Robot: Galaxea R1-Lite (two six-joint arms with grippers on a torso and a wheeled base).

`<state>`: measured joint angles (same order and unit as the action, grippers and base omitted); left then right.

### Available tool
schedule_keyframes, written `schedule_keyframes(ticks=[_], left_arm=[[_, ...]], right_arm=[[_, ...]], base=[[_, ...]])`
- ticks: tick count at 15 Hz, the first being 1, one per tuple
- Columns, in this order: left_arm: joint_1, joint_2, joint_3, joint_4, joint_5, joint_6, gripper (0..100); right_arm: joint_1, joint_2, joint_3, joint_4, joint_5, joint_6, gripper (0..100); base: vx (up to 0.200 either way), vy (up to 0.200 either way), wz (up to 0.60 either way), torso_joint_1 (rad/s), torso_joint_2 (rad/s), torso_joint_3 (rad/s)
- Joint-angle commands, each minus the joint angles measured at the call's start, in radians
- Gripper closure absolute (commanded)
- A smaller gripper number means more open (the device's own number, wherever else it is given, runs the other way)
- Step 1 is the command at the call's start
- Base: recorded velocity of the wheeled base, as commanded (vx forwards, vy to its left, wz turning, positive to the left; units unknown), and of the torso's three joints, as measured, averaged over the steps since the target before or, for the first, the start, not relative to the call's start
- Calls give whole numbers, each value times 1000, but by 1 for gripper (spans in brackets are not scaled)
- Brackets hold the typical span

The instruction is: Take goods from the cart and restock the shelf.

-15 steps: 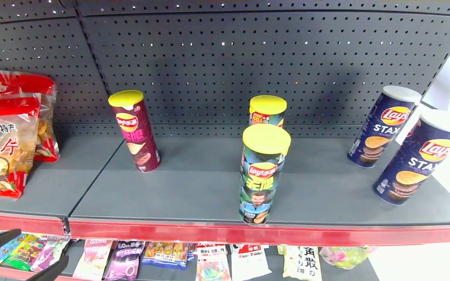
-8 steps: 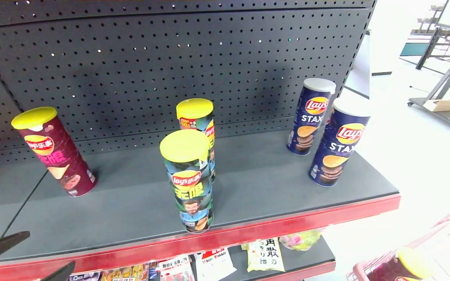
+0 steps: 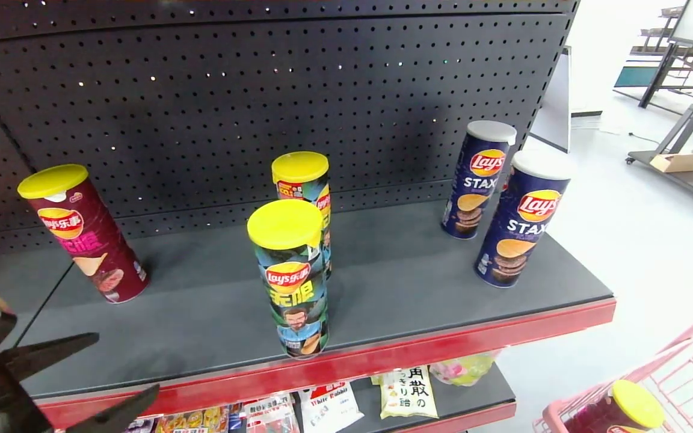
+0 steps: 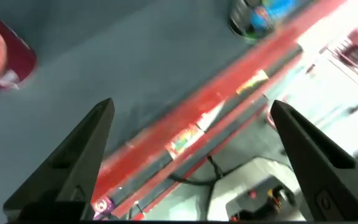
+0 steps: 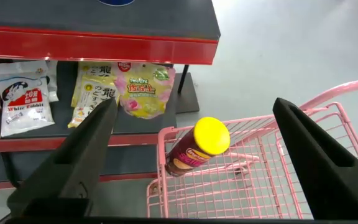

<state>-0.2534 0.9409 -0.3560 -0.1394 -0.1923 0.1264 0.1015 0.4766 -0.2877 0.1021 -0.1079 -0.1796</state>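
The right gripper (image 5: 194,104) hangs wide open above the pink cart (image 5: 353,87), where one yellow-lidded can (image 5: 197,149) leans. The left gripper (image 4: 192,104), also open, is at the shelf (image 3: 412,282) edge. I fear a finger may strike the cart rim and tip the can.

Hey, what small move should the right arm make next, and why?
Probably lower the right end effector toward the maroon can in the pink cart. Its jaws are open and hold nothing. In the right wrist view the yellow-lidded can leans at a slant, framed between them but farther off. The shelf has bare space to fill.
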Motion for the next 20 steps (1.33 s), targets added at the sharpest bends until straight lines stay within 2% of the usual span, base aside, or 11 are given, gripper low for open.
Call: schedule_keyframes(ticks=[1, 2, 4, 6, 10, 15, 18, 20], left_arm=[[-40, 227, -21, -135, 93, -16, 0], [-78, 273, -24, -169, 131, -25, 0], [-165, 346, -41, -200, 228, -82, 0], [-214, 377, -41, -200, 280, -136, 0], [-227, 455, -47, -213, 312, -142, 0], [-262, 579, -63, -342, 343, -142, 0], [-291, 621, -98, -348, 349, -146, 0], [-291, 641, -121, -348, 349, -146, 0]], right_arm=[[1, 8, 2, 1, 2, 0, 0], [1, 10, 2, 1, 4, 0, 0], [1, 13, 2, 1, 4, 2, 0], [1, 23, -1, -1, 5, 2, 0], [1, 28, 1, 1, 5, 3, 0], [3, 37, -2, 1, 5, 5, 0], [1, 37, -2, 1, 5, 6, 0], [1, 37, -2, 1, 5, 6, 0]], base=[[0, 0, 0, 0, 0, 0], [0, 0, 0, 0, 0, 0], [0, 0, 0, 0, 0, 0], [0, 0, 0, 0, 0, 0], [0, 0, 0, 0, 0, 0], [0, 0, 0, 0, 0, 0], [0, 0, 0, 0, 0, 0], [0, 0, 0, 0, 0, 0]])
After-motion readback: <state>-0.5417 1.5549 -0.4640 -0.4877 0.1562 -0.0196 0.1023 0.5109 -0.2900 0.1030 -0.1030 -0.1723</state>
